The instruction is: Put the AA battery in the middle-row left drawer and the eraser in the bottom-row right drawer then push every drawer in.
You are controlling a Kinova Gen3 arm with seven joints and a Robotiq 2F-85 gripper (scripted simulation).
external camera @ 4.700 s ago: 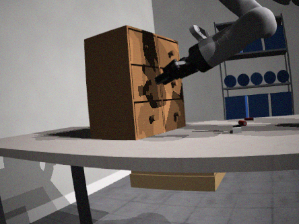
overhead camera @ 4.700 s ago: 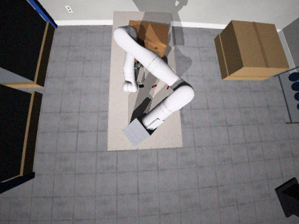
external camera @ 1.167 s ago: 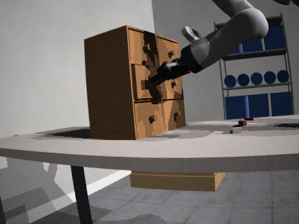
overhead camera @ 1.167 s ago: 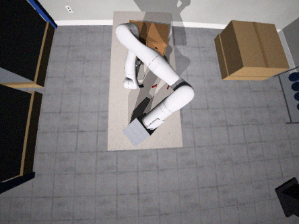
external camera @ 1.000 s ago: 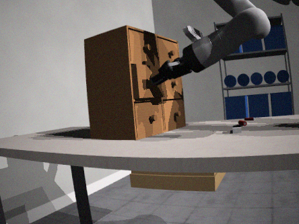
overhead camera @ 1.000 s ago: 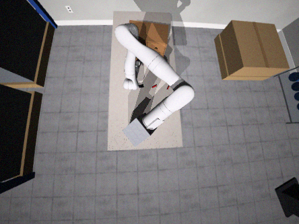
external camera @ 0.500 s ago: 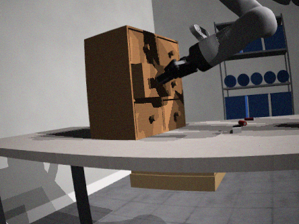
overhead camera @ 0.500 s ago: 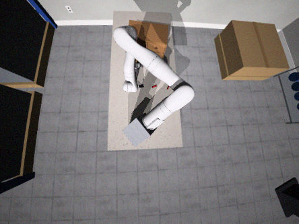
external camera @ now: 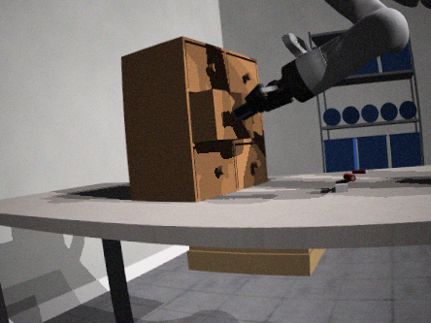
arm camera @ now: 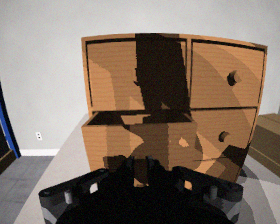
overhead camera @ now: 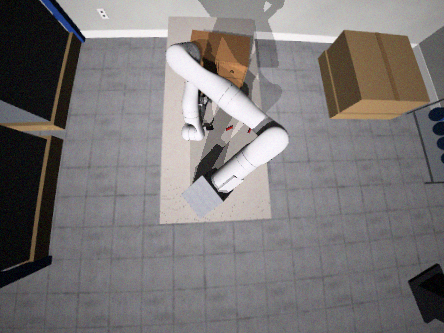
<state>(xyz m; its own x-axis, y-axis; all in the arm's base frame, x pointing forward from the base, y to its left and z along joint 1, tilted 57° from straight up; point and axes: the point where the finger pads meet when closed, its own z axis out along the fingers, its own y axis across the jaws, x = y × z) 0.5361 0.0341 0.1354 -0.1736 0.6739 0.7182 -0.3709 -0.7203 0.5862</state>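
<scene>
1. The left drawer of the middle row [external camera: 210, 115] stands pulled partway out of the small chest [external camera: 155, 123]; in the wrist view its open top [arm camera: 134, 120] shows as a dark gap behind the drawer's front panel.
2. The pincer [external camera: 241, 113] is closed narrow on that drawer's knob, at the middle of the front panel; the knob itself is hidden behind the dark fingers.
3. The other drawers sit flush with the chest's front: the two of the top row, the right one of the middle row [arm camera: 225, 136], and the two of the bottom row, each with a small round knob.
4. The chest stands upright on the pale counter [external camera: 272, 220], near its far end in the top view.
5. Small things lie on the counter well apart from the chest: a red cylinder [external camera: 349, 177], another red piece [external camera: 359, 171] and a pale grey block [external camera: 342, 187]. Which of them is the AA battery or the eraser cannot be told at this size.
6. The white arm [overhead camera: 225, 94] bends across the counter from its base [overhead camera: 202, 200].
</scene>
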